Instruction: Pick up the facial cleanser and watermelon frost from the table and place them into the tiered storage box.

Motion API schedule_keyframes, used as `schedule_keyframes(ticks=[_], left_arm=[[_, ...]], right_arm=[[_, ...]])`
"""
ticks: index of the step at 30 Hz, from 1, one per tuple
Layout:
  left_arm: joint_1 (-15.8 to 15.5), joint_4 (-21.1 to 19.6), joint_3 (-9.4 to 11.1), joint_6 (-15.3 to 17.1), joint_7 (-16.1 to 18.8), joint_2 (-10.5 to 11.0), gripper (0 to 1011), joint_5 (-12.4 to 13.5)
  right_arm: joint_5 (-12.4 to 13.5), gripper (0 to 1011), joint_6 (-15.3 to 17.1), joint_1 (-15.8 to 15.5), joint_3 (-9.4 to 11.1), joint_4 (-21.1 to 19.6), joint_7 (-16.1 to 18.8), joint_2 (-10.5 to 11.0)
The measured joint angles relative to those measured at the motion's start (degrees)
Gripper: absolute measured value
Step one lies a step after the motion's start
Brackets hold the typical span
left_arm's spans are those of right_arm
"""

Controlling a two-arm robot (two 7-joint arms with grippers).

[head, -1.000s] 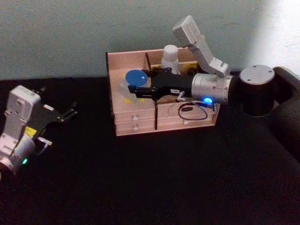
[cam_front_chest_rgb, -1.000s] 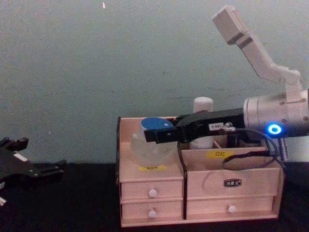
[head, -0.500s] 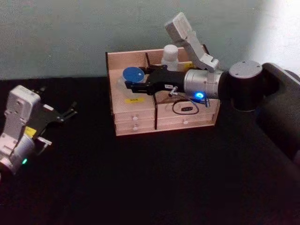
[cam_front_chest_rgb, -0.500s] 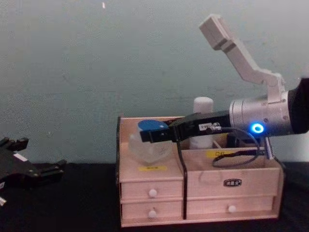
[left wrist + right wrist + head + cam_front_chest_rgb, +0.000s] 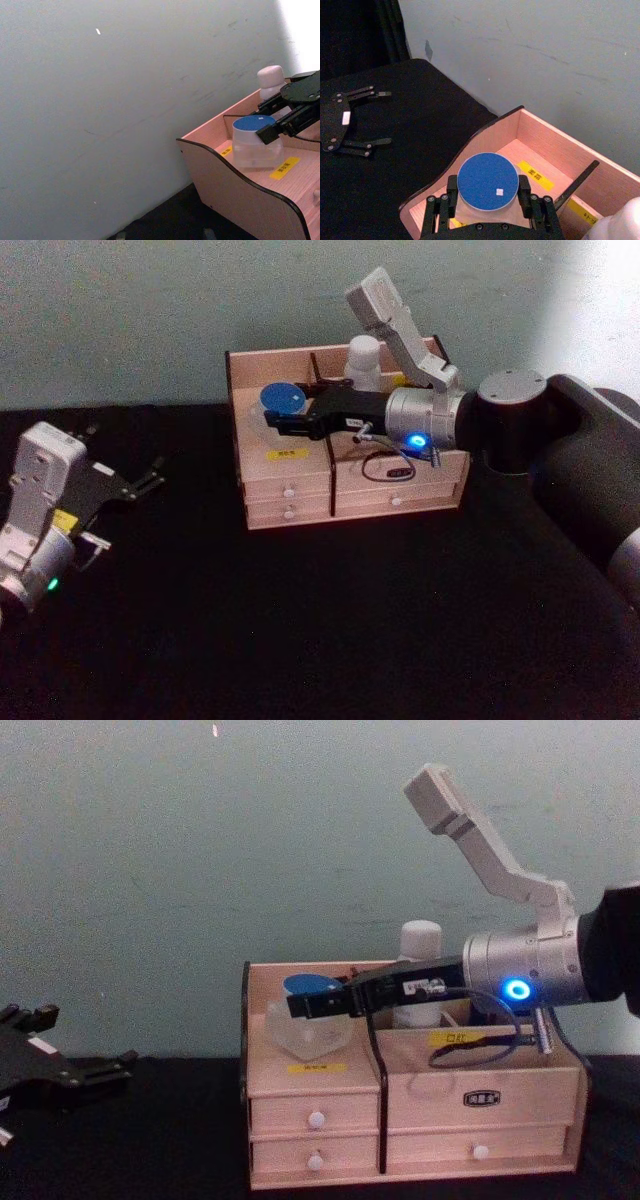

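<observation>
Box (image 5: 420, 498): stands at the back of the black worktop (image 5: 300, 640), against the wall, drawers facing the robot. A dark divider (image 5: 373, 1050) splits it into left and right sections.
Jar (image 5: 281, 399): in the upper left compartment of the box, left of the divider and above the two left drawers. A yellow label (image 5: 315, 1068) sits on the front ledge just below it.
Jar axis: short axis close to vertical, blue lid up. The chest view suggests a slight lean. Whether the base rests on the compartment floor cannot be told.
Right gripper (image 5: 488, 190): reaches in from the right across the box top, roughly level, pointing to the robot's left. The fingers are closed against opposite sides of the jar at lid height, gripping it.
Bottle (image 5: 420, 938): in the rear compartment right of the divider, behind the right arm. The arm covers its lower body, and the rounded cap rises above the box's back wall.
Bottle axis: long axis vertical, cap up.
Left gripper (image 5: 387, 117): at the robot's left over the worktop, well apart from the box. The fingers are spread wide with nothing between them.
</observation>
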Motion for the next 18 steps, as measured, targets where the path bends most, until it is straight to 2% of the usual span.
schedule_keyframes(ticks=[18], left_arm=[[0.0, 0.0, 0.0, 0.0, 0.0, 0.0, 1001, 0.0]], right_arm=[[-0.6, 724, 0.3, 0.1, 0.4, 0.5, 0.0, -0.4]])
